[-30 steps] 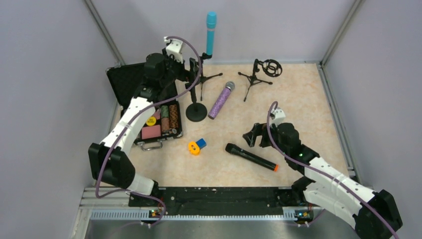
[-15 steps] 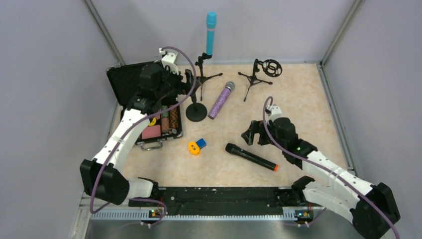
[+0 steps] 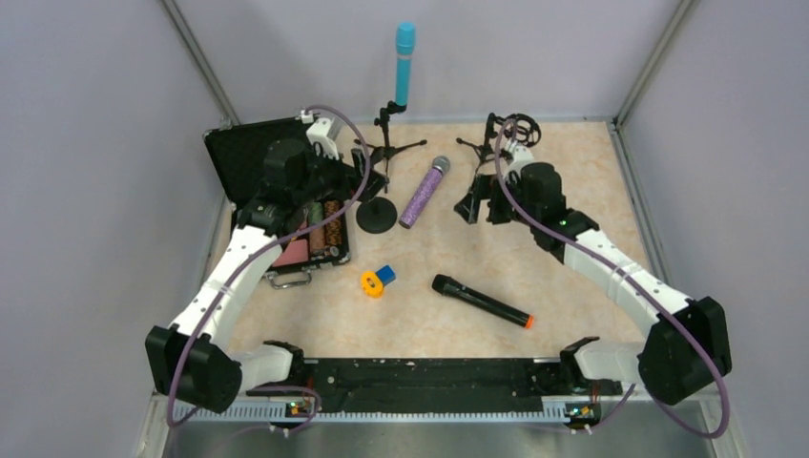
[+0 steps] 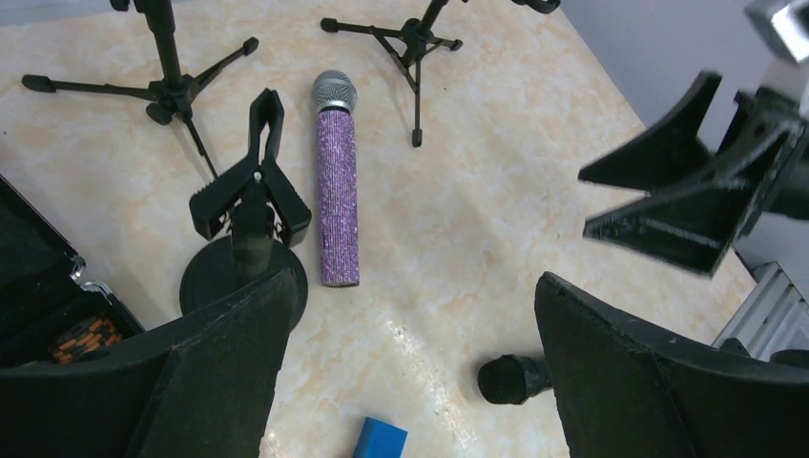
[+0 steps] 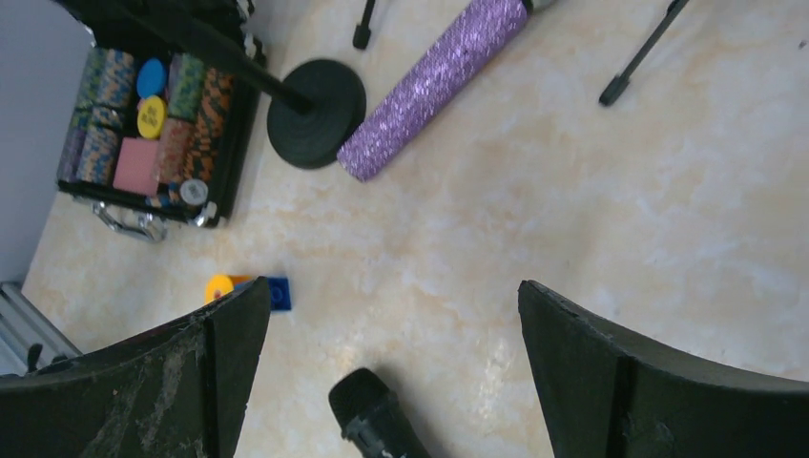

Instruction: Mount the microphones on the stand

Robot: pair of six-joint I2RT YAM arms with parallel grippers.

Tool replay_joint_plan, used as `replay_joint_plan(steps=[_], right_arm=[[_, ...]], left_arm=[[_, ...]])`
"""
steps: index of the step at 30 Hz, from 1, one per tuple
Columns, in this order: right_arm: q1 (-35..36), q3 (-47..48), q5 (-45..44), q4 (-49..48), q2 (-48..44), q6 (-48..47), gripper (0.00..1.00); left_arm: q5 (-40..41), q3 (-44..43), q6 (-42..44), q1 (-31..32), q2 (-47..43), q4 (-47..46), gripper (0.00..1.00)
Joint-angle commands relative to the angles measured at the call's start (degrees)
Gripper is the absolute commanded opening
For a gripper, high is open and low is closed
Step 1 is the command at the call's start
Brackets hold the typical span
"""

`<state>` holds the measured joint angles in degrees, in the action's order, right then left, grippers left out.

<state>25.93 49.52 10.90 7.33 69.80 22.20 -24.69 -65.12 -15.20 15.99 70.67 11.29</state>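
The light-blue microphone (image 3: pixel 404 65) stands upright in a tripod stand (image 3: pixel 386 145) at the back. The glittery purple microphone (image 3: pixel 424 193) lies flat next to a round-base clip stand (image 3: pixel 376 215); it also shows in the left wrist view (image 4: pixel 336 191) and the right wrist view (image 5: pixel 429 81). The black microphone with an orange end (image 3: pixel 480 301) lies near the front. My left gripper (image 3: pixel 370 175) is open and empty over the clip stand (image 4: pixel 250 191). My right gripper (image 3: pixel 474 203) is open and empty, just right of the purple microphone, with the black microphone's head (image 5: pixel 377 420) below it.
A second tripod stand with a ring mount (image 3: pixel 498 141) stands at the back right. An open black case of chips (image 3: pixel 307 229) sits at the left. A small orange-and-blue object (image 3: pixel 377 280) lies mid-table. Grey walls close in the sides and back.
My right gripper has moved from beside the black microphone toward the back, to just right of the purple microphone. My left gripper has drawn back from the light-blue microphone's stand.
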Motion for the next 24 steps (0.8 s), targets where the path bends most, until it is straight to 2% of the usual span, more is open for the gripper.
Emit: replay_joint_plan(steps=[1, 5, 11, 24], right_arm=[[-3.0, 11.1, 2.2, 1.8, 3.4, -2.5, 0.98], [-4.7, 22.2, 0.4, 5.6, 8.9, -5.1, 0.98], [-7.7, 34.1, -2.3, 7.3, 17.3, -6.0, 0.98], [-12.1, 70.4, -7.5, 18.4, 45.7, -11.2, 0.98]], left_arm=[[-1.1, 2.9, -2.2, 0.0, -5.1, -2.1, 0.99], [-0.5, 5.6, -2.6, 0.0, -7.6, -2.7, 0.99], [-0.2, 8.3, -2.7, 0.0, -9.5, -2.6, 0.99], [0.3, 14.7, -4.7, 0.0, -12.1, -3.3, 0.99]])
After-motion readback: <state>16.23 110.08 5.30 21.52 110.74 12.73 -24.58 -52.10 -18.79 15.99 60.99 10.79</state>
